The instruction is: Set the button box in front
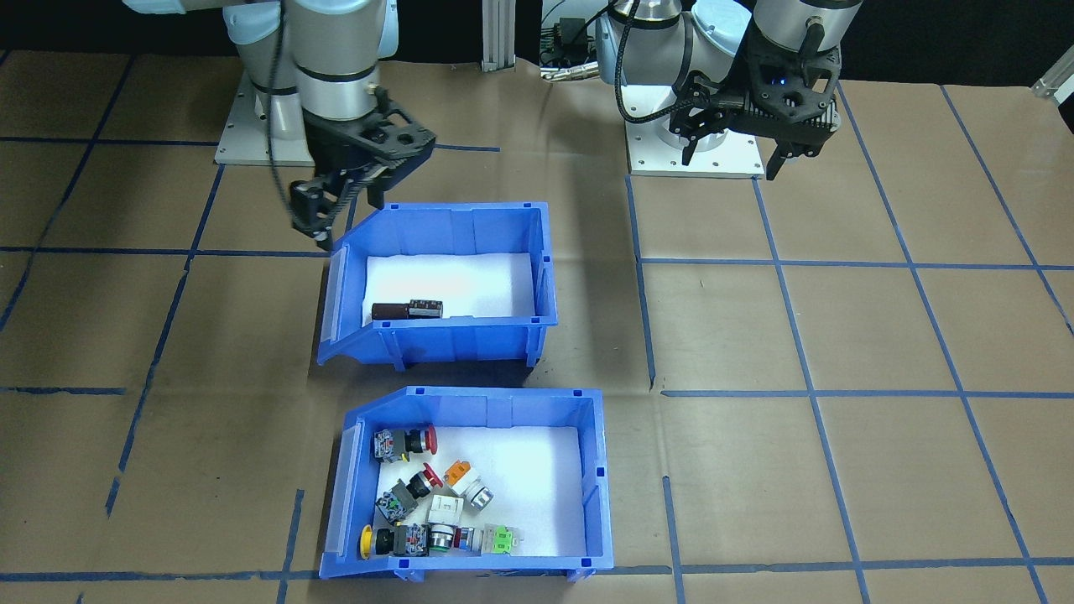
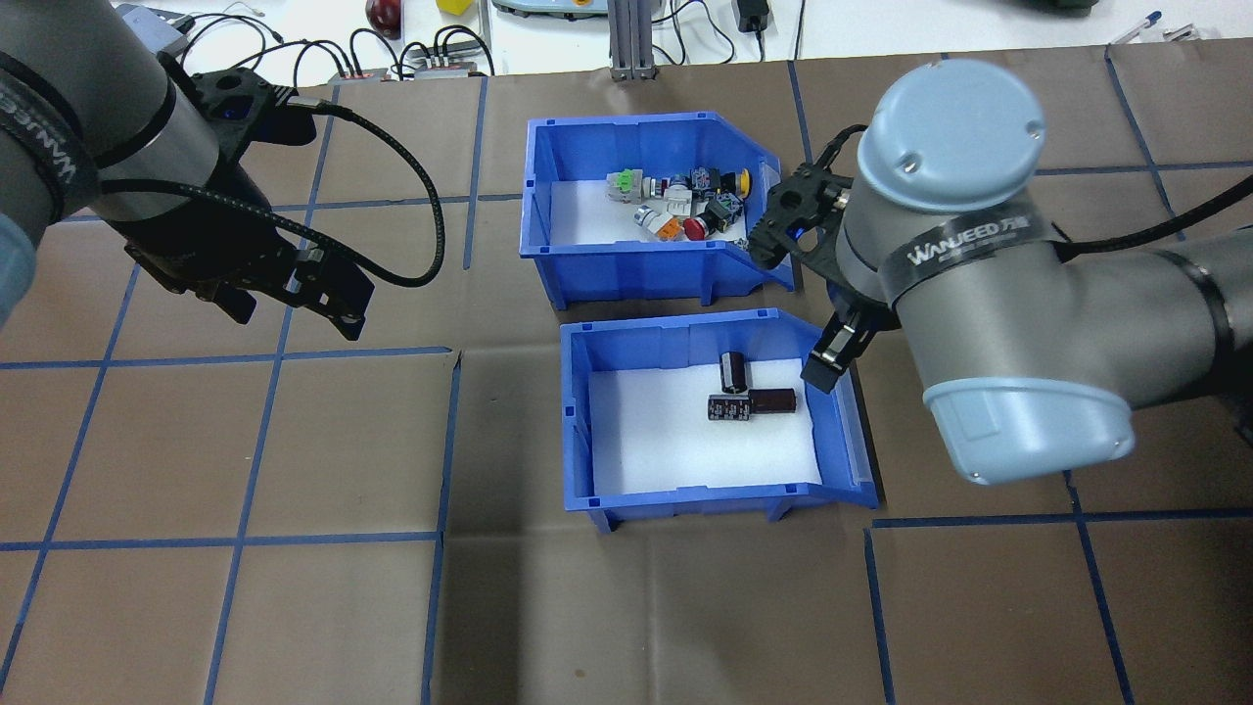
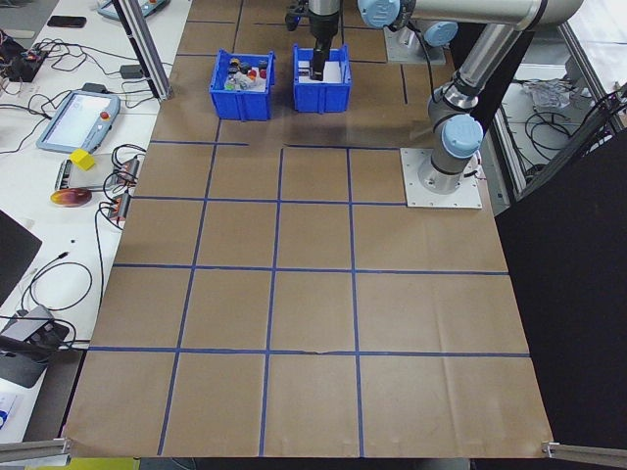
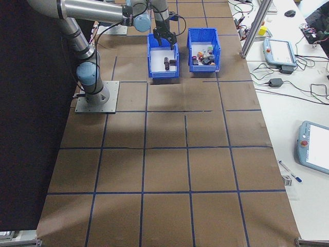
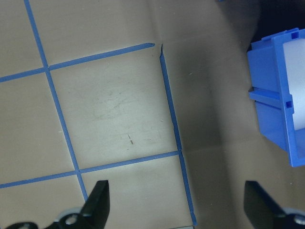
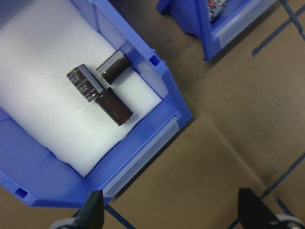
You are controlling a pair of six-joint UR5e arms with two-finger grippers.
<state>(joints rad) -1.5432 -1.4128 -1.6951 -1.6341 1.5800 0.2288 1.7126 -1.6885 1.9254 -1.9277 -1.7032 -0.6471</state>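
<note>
The button box [image 2: 646, 211] sits upright on the table, long axis running left to right, its low open front facing the robot's right. Both the left gripper [image 5: 176, 210] and the right gripper [image 6: 171, 214] are spread wide, holding nothing.

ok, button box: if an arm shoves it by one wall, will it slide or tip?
Probably slides: the button box sits flat and wide on brown paper. Its loose switches crowd one end, so it may yaw. Rigid-looking walls should take a push.

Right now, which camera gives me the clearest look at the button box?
The exterior front-facing view: the button box sits nearest, its switches all visible on the white foam. Overhead exterior shows it smaller, past the capacitor bin. The side views show it tiny. Right wrist catches only a corner; left wrist misses it.
</note>
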